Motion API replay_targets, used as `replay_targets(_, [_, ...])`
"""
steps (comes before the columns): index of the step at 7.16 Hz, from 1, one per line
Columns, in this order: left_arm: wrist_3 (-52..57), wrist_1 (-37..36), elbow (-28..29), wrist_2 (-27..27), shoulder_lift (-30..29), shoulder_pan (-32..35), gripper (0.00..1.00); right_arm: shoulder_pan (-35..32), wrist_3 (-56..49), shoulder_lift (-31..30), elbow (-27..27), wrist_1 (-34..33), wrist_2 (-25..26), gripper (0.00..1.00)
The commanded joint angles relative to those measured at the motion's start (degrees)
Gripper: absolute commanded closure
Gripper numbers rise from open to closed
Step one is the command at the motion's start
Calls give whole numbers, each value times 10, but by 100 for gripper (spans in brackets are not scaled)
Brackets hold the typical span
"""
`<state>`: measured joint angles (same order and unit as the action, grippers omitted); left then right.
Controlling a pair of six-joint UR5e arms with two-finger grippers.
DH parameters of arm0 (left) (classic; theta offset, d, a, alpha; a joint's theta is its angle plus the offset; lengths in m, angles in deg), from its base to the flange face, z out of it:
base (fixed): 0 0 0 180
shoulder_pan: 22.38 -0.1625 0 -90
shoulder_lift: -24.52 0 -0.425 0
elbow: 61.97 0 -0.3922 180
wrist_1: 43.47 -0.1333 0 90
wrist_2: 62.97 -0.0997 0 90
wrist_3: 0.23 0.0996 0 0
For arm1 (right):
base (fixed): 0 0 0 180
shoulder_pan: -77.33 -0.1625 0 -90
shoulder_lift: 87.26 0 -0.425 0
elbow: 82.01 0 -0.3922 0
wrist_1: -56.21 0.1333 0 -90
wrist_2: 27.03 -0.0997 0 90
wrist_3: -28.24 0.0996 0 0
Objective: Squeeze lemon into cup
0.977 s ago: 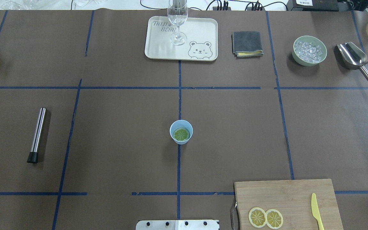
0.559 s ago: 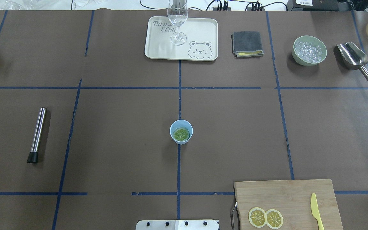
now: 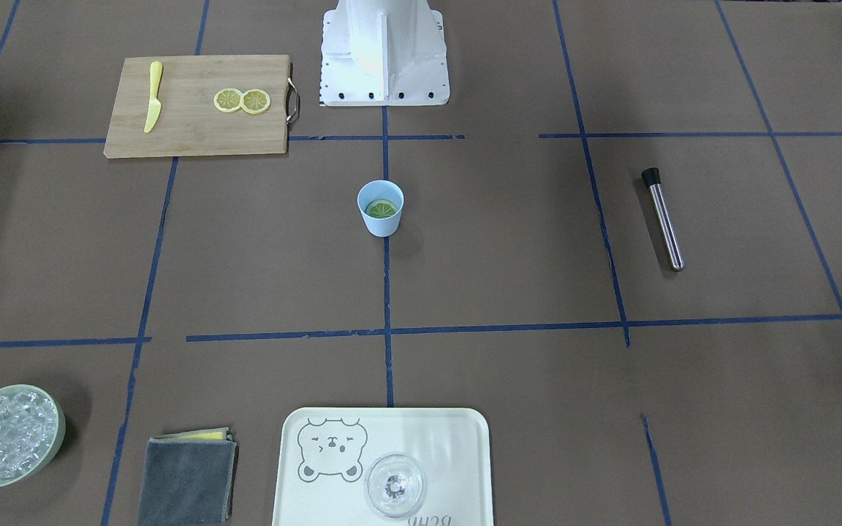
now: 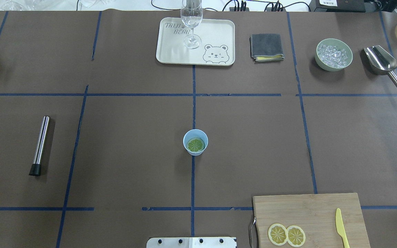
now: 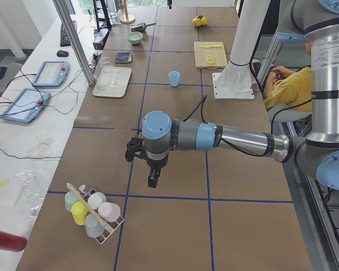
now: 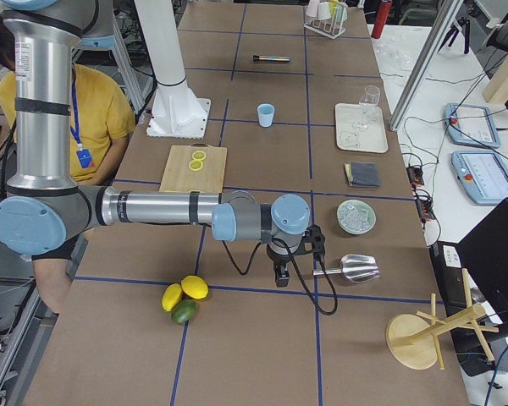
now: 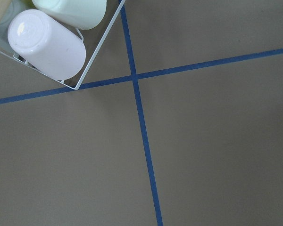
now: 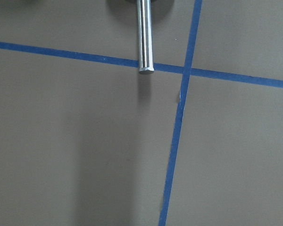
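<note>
Lemon (image 4: 195,145) lies flat in the bottom of the cup (image 4: 186,139), a thin slice below the rim; the cup stands upright on the centre tape line, with bare worktop open on every side. Two more slices (image 4: 277,234) (image 4: 296,235) touch each other on the cutting board (image 4: 308,210) near the robot's edge, on its right; a yellow knife (image 4: 339,224) lies on the board, apart from them. A metal rod (image 4: 40,144) lies well apart from the cup, on the robot's left. Along the far edge sit a tray (image 4: 215,31) with a glass (image 4: 192,20), a folded cloth (image 4: 266,46), a bowl of ice (image 4: 333,69) and a scoop (image 4: 381,62). The left jaws hang over bare worktop near a rack of cups (image 5: 93,210) at that end; the right jaws hang just beside the scoop's handle; I cannot tell whether either pair is open or closed.
</note>
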<state>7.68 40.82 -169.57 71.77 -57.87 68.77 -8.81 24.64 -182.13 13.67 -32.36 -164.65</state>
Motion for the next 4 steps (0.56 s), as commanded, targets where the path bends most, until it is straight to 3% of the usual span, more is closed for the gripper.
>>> replay_targets(1, [0, 1, -1, 1, 0, 0, 0, 0, -2, -3, 0, 1, 2, 0])
replay_targets(4, [-1, -6, -3, 0, -10, -2, 0, 0, 2, -3, 6, 1, -1, 0])
